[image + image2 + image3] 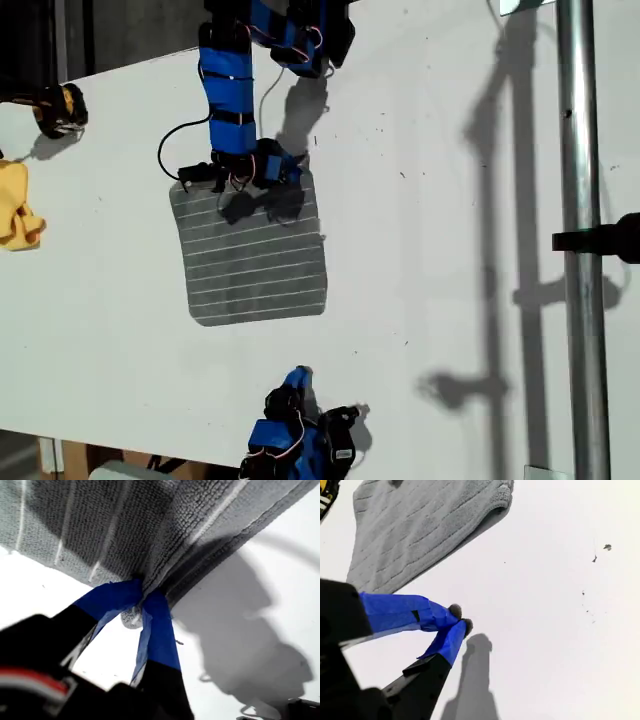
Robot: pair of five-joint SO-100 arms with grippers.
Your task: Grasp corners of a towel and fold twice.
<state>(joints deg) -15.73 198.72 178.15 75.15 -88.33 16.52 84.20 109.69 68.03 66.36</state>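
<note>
Fingers [150,607] of my first gripper [142,600] pinch towel [250,245].

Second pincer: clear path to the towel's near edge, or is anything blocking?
Probably yes. My second pincer sits closed over bare table, apart from the towel, with nothing lying between them. My first pincer is pinched on the far edge, so it shouldn't interfere.
</note>
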